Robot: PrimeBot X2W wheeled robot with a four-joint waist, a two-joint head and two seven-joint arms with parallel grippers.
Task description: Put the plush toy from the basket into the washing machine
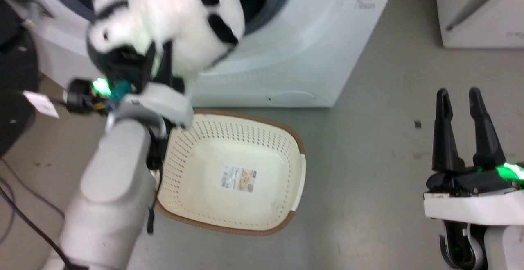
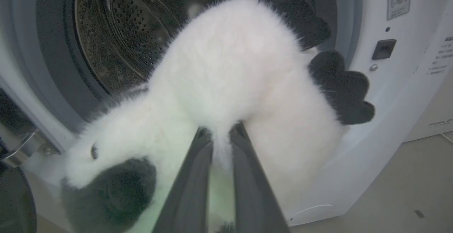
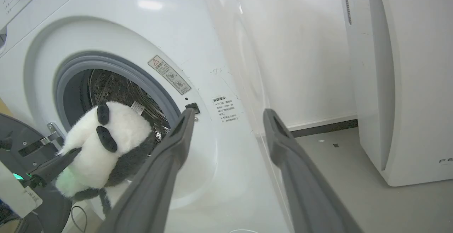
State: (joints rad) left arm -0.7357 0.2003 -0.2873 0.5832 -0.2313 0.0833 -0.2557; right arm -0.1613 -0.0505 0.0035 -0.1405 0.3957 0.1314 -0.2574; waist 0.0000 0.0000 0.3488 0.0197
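The fluffy white and black plush toy [image 1: 172, 20] hangs in the air in front of the washing machine's porthole, held by my left gripper [image 1: 153, 63], which is shut on its white fur. In the left wrist view the plush toy [image 2: 226, 84] covers most of the steel drum [image 2: 120, 31], and the two dark fingers [image 2: 198, 176] pinch a tuft of fur. The washing machine [image 1: 294, 48] has its door open at the left. The basket [image 1: 229, 175] stands on the floor below, holding nothing but its paper label. My right gripper [image 1: 462, 110] is open at the lower right, apart from everything.
A white slanted appliance [image 1: 479, 12] stands at the far right, also seen as the FEELBIRD unit [image 3: 403, 84]. The black-rimmed open door [image 1: 16, 69] and dark cables [image 1: 24, 216] lie at the left. Grey floor [image 1: 368, 159] spreads between the basket and my right gripper.
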